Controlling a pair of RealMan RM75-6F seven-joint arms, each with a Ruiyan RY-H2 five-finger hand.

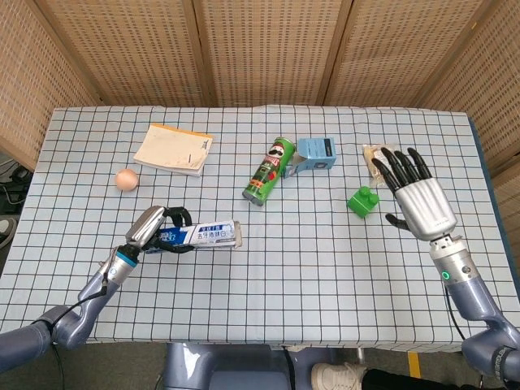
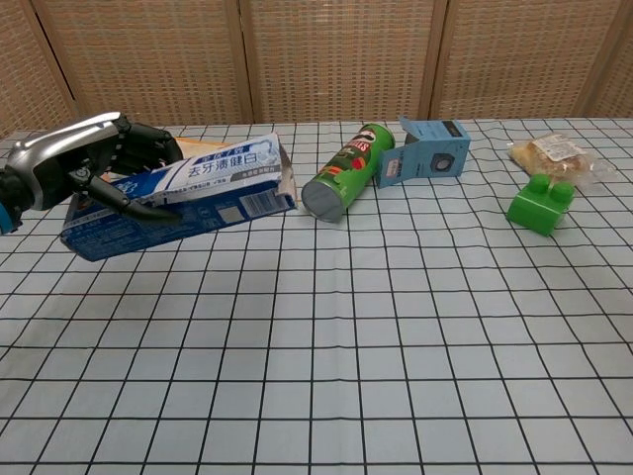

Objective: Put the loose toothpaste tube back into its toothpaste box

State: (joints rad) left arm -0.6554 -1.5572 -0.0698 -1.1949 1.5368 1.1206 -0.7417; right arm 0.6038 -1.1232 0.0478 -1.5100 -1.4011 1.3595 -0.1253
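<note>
My left hand (image 1: pixel 151 230) grips the blue and white toothpaste box (image 1: pixel 205 236) by its left end, at the front left of the table. The box lies nearly level in the chest view, where the left hand (image 2: pixel 87 165) wraps the toothpaste box (image 2: pixel 193 194) and its open flap end points right. No loose toothpaste tube shows in either view. My right hand (image 1: pixel 418 202) hovers open with its fingers spread at the right side of the table, just right of the green brick. The chest view does not show it.
A green can (image 1: pixel 268 171) lies on its side beside a small light blue box (image 1: pixel 315 153). A green brick (image 1: pixel 363 200) and a snack packet (image 1: pixel 380 162) are at the right. An egg (image 1: pixel 125 179) and a booklet (image 1: pixel 173 149) are at the back left.
</note>
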